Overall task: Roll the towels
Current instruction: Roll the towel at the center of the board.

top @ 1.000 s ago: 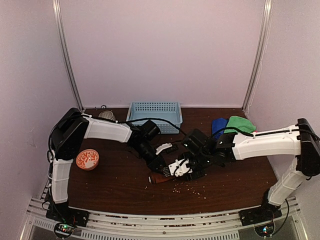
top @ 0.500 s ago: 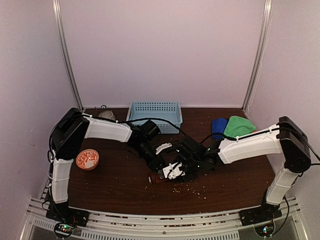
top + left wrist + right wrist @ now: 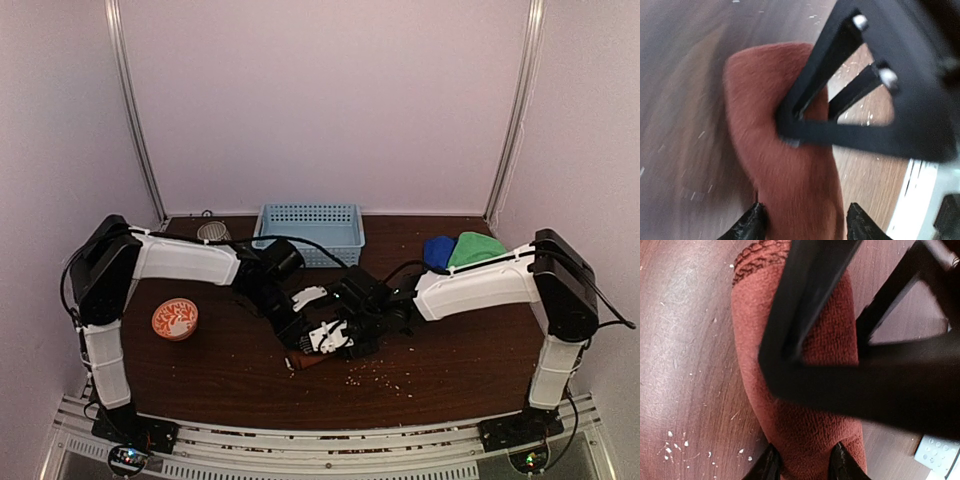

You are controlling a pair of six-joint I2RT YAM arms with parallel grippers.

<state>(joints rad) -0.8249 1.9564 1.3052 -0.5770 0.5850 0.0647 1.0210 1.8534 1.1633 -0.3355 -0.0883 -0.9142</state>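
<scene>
Rust-red soft cloth towel (image 3: pixel 752 340) lies as a loose roll at dark wooden table (image 3: pixel 220 370) front centre. Right gripper (image 3: pixel 802 465) pinches one end; left gripper (image 3: pixel 805 222) straddles it, grip unclear. Roll it tight, ends level, wrists turning together.

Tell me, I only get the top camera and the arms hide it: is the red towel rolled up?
Observer: Yes. The right wrist view shows the red towel as a roll.
Operator: Who's holding it?
Observer: The right end effector pinches one end of it.
Operator: And the left one?
Observer: The left end effector sits astride it too, but that view is too blurry to tell whether it grips.
</scene>
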